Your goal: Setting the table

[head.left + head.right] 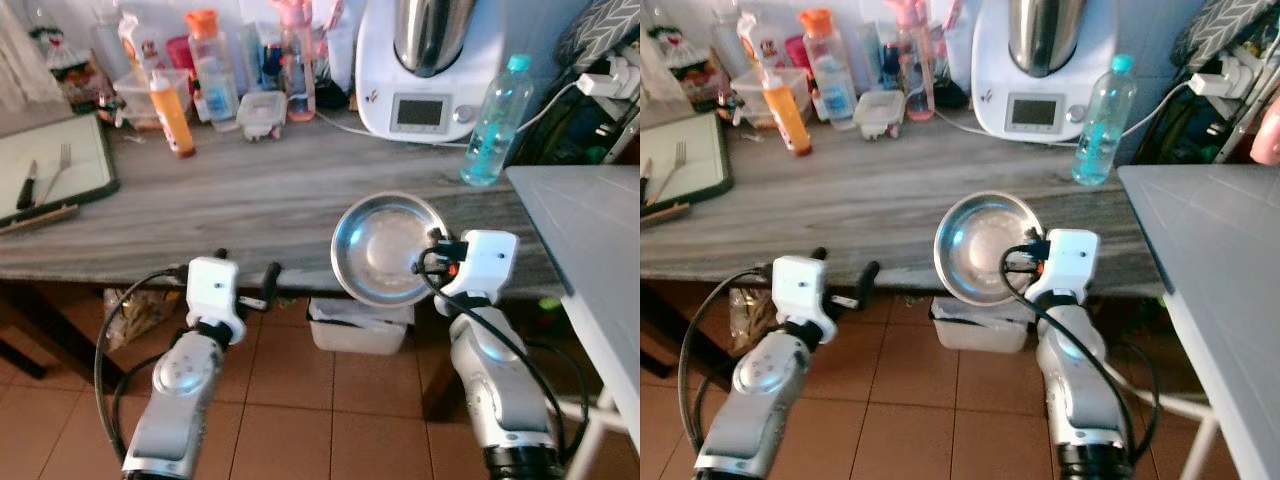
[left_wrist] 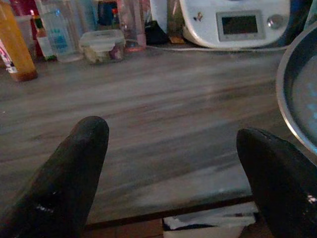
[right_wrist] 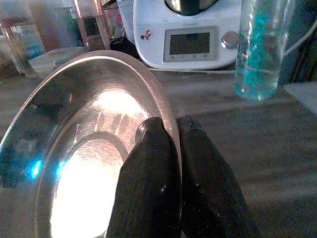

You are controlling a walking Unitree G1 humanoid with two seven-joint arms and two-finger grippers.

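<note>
A shiny steel bowl (image 1: 385, 245) hangs tilted over the front edge of the wooden counter (image 1: 250, 200). My right gripper (image 1: 432, 252) is shut on its right rim, one finger inside the bowl (image 3: 89, 148) and one outside. My left gripper (image 1: 245, 275) stands open and empty just in front of the counter edge, left of the bowl. In the left wrist view its two black fingers (image 2: 74, 163) are wide apart, with the bowl's rim (image 2: 297, 99) beside them. A fork (image 1: 55, 170) and a knife (image 1: 28, 185) lie on a pale board with a dark rim (image 1: 105, 150) at the far left.
A grey table (image 1: 590, 230) stands to the right. At the counter's back are a white kitchen machine (image 1: 425, 70), a blue water bottle (image 1: 497, 120), an orange bottle (image 1: 172, 110), a lidded container (image 1: 262, 113) and several other bottles. A white bin (image 1: 360, 325) sits under the counter.
</note>
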